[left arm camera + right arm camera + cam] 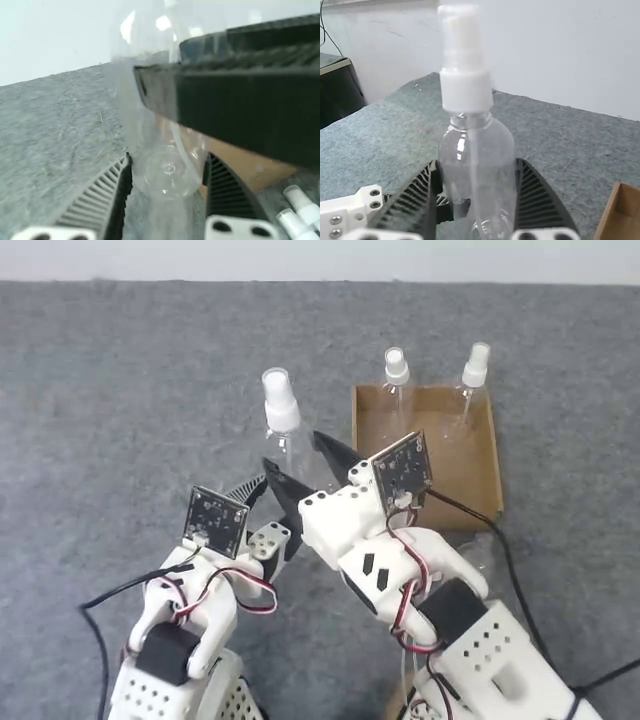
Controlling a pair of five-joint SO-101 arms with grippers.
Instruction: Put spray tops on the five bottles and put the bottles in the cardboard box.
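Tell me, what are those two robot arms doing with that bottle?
Both arms are holding one clear bottle, upright, just beside the cardboard box. The left gripper has its jaws closed around the bottle's bottom, and the right gripper has its jaws closed around the middle. A white spray top is on it. One capped bottle and a second capped bottle already stand in the box. Loose spray tops lie on the grey table.
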